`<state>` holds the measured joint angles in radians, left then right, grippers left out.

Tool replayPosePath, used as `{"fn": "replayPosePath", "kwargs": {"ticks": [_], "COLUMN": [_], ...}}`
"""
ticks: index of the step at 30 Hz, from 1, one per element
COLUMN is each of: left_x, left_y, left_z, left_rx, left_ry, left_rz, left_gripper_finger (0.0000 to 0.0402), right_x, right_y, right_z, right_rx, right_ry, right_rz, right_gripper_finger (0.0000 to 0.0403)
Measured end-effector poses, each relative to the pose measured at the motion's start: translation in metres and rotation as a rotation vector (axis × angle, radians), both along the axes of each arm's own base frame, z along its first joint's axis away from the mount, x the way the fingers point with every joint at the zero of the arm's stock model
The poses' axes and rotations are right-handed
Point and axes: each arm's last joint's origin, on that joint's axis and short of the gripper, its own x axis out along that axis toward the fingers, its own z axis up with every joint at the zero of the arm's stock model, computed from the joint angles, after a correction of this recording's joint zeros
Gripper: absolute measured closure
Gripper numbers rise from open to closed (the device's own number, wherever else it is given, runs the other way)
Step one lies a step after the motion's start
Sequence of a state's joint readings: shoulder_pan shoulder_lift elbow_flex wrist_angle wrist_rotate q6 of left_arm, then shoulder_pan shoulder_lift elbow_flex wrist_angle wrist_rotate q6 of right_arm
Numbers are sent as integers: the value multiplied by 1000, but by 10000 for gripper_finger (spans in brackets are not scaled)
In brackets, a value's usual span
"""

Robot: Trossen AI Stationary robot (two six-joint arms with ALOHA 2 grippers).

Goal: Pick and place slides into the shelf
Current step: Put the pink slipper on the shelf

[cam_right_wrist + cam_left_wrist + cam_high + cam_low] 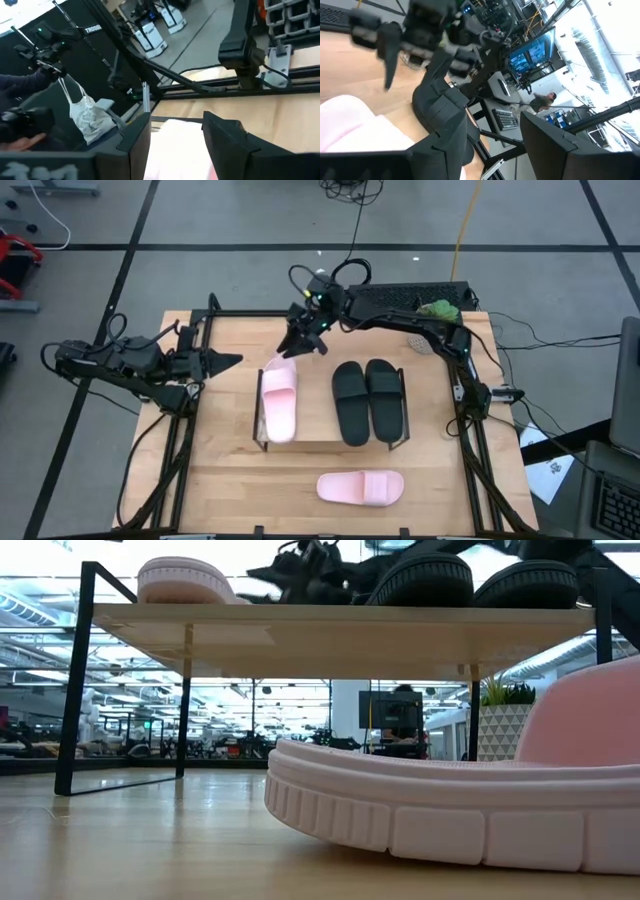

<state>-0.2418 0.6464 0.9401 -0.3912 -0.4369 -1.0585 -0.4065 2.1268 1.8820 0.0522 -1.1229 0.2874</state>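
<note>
Count of slides: you have four broad-strap slip-on sandals, two matte black and two pale pink.
Count of racks and arms: one low shelf (pixel 300 442) with a light wooden board top and thin black frame, and two dark arms.
Black pair (pixel 369 401): side by side on the shelf's right half.
First pink slide (pixel 279 400): it lies on the shelf's left end, lengthwise, beside the black pair.
Second pink slide (pixel 361 487): it lies sideways on the big wooden table (pixel 230 490), in front of the shelf and apart from it.
Right gripper (pixel 297 346): it sits at the far end of the first pink slide; your wrist view shows pale pink between its two fingers (pixel 227 137), which stand part-way apart. Contact with the slide cannot be told.
Left gripper (pixel 228 361): it waits left of the shelf, pointing toward it; its fingers stand part-way apart.
Low view only: the second pink slide's ribbed sole (pixel 440 820) fills the foreground, with the shelf board above.
Left wrist view only: a person stands far off among screens.
</note>
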Motion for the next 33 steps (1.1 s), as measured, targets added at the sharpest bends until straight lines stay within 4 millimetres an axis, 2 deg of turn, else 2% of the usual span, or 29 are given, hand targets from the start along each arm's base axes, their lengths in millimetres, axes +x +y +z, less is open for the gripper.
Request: {"fn": "replayPosePath", "kwargs": {"ticks": [4,7,11,15,19,22,26,29,33], "left_x": [1,4,15,34,50,61,71,80,95], "left_y": [-1,-4,-11,-28,-53,-76,-108,-133,-169], "left_z": [0,-2,-4,-6,-6,-7,-12,-18,-12], "left_rx": [7,27,36,38,34,30,23,22,33], "left_ry": [4,22,45,37,-19,-60,-110,-138,-117], "left_rz": [-46,-89,-159,-242,-339,-378,-392,-386,-349], "left_gripper_finger": [220,220,220,220,220,220,220,220,220], "right_x": [-22,-44,-79,-122,-166,-195,-218,-224,-220], "right_y": [6,22,51,82,113,134,156,168,182], "right_z": [36,68,121,173,210,223,222,217,195], "right_rx": [-39,-84,-180,-259,-315,-387,-463,-500,-487], "right_ry": [-25,-53,-179,-306,-376,-363,-244,-172,-94], "right_rz": [3,25,58,17,-67,-175,-299,-338,-280], "right_gripper_finger": [232,232,232,232,232,232,232,232,232]}}
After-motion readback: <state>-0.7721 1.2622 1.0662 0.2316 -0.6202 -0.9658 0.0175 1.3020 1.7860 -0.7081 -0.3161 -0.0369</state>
